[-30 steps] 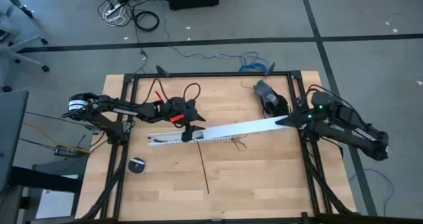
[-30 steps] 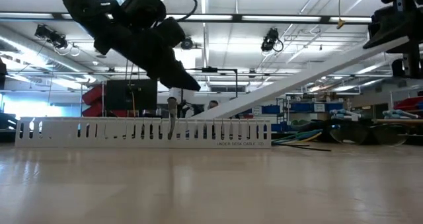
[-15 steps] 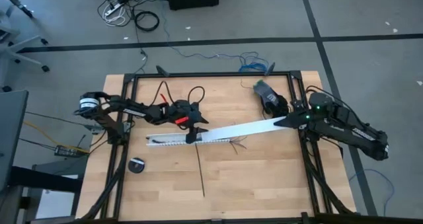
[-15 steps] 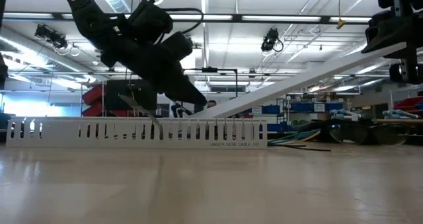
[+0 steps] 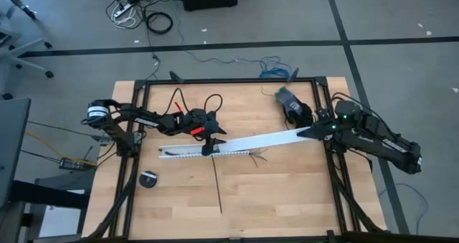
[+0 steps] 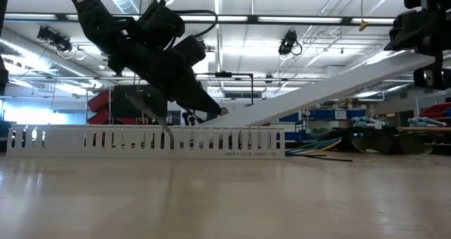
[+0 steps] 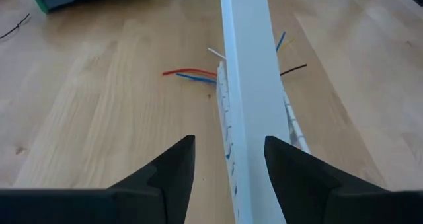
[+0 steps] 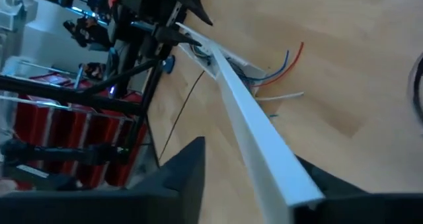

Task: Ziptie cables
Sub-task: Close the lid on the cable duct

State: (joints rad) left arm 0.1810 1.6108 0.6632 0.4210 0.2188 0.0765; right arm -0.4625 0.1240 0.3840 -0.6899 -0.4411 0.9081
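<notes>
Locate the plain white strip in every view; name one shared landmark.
High: strip slants from table centre rightward.
Low: strip rises from centre to upper right.
Left wrist: strip runs up the middle.
Right wrist: strip crosses diagonally.
Landmark: slotted channel under its lower end.

Left arm (image 5: 136,117): dark, slender jointed links; a white band with dark marking rings the joint nearest its base, and a red patch sits close to the wrist. A thin black cable loops above the wrist. Left gripper (image 7: 228,168): two matte black fingers, wedge-shaped, broad at the root and tapering to blunt tips. Right arm (image 5: 380,139): dark, bulkier housings, with a small green light near the wrist. Right gripper (image 8: 248,184): two black fingers with flat, angular faces. White lettering marks one upper link in the low view.
</notes>
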